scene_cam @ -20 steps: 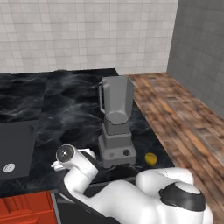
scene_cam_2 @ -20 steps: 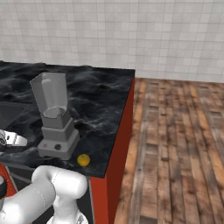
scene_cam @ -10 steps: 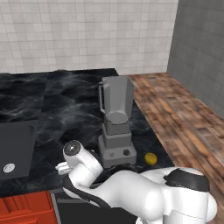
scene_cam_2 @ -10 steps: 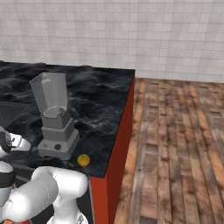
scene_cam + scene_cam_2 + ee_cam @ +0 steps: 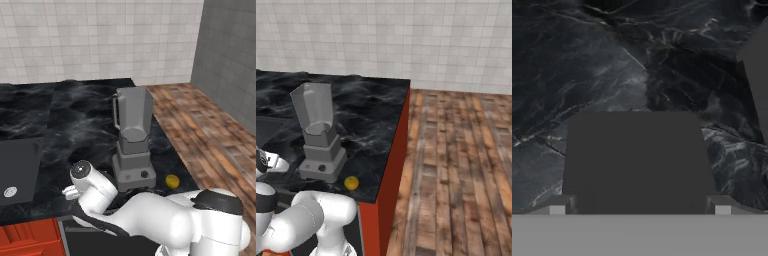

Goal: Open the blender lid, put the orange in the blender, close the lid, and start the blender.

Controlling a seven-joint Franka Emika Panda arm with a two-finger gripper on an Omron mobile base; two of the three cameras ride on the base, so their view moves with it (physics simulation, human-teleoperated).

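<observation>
**Desk:** Which step are you on?

**Me:** I'd judge the lid is off. In the left base view the blender (image 5: 132, 140) stands mid-frame on the black marble counter (image 5: 65, 120) with its jar open at the top. In the hand view a flat dark square, which I take for the blender lid (image 5: 637, 160), lies on the counter in the lower middle. The gripper (image 5: 639, 210) sits low over its near edge, fingers spread wide on either side and nothing pinched between them.

**Desk:** And the fruit?

**Me:** The orange (image 5: 172, 181) rests on the counter near its front edge, just right of the blender's base, lower right of centre in that view. Next I'd have to lift clear of the lid, swing right across the base, and come down around the orange with the fingers apart.

**Desk:** Anything you can't make out?

**Me:** Plenty. In the right base view the frame edge cuts off part of the hand. Whether the fingertips touch the lid I cannot tell.
</observation>
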